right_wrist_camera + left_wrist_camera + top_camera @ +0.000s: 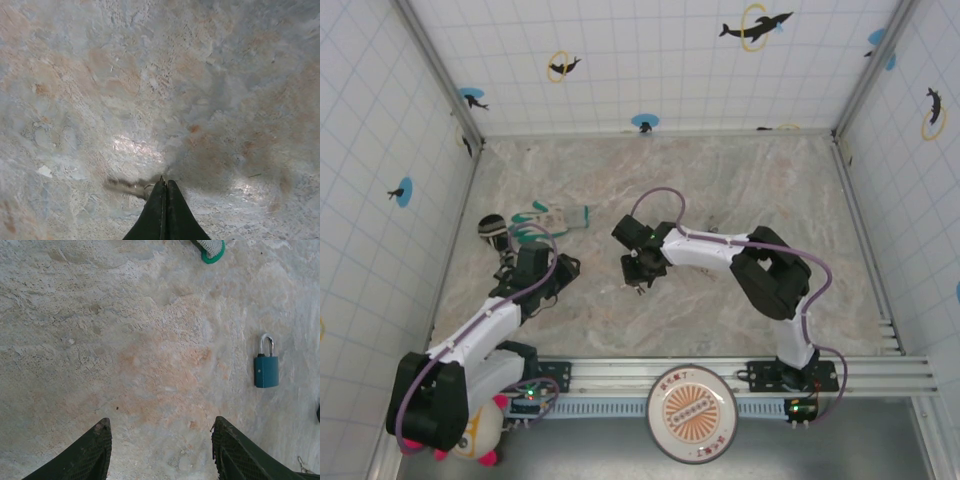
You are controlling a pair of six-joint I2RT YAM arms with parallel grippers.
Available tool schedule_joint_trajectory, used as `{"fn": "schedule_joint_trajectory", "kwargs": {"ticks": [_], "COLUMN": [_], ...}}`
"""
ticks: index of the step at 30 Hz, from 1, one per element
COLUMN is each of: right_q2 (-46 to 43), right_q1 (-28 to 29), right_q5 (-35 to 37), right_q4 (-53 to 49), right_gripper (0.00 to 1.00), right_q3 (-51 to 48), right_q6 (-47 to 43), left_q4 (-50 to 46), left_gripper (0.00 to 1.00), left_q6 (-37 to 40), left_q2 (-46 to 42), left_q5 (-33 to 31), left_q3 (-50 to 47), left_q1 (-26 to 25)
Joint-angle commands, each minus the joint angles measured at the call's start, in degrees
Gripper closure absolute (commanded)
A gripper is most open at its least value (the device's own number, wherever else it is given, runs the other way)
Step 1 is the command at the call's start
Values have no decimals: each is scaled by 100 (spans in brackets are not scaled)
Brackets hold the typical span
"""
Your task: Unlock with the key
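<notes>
Blue padlock (266, 371) lies flat on the table, right of the wide-open, empty left gripper (160, 423). Right gripper (164, 182) is pinched shut, apparently on the blurred key (122, 186) jutting from its tips. Carrying stage, I judge; next, the blade must line up with the keyhole.

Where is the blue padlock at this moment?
The padlock lies flat on the marble table at the right side of the left wrist view, beyond the open left gripper, with its shackle pointing away from the gripper.
</notes>
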Motion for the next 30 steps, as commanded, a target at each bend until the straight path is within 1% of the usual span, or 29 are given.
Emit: {"fn": "schedule_joint_trajectory", "kwargs": {"ticks": [1,7,10,14,18,23,26,27,30], "right_q2": [-95,-314,-536,-954,-1459,-2094,-2405,-2492,-2748], "right_q1": [-6,-72,-124,-222,-426,-720,-970,-1042,-1224], "right_q5": [49,88,61,63,-125,-446,-772,-1015,-1244], "right_q4": [-161,-202,-216,-433,-622,-895,-1042,-1105,-1330], "right_gripper": [100,100,100,100,100,100,100,100,100], "right_q3": [65,69,82,208,291,506,641,697,890], "right_q6": [20,-49,-207,-602,-895,-1402,-1698,-1816,-2255], "left_q4": [12,144,329,667,890,1332,1661,1779,2131], "left_gripper": [45,44,44,41,38,32,26,26,26], "left_q6": [-82,-43,49,266,555,827,915,928,922], "left_q2": [57,80,11,-192,-330,-357,-321,-309,-247], "left_q5": [-81,52,271,641,1003,1773,2214,2378,2868], "left_q3": [-36,-2,68,248,617,1084,1278,1320,1440], "left_q1": [-16,-14,-16,-16,-11,-16,-15,-18,-15]}}
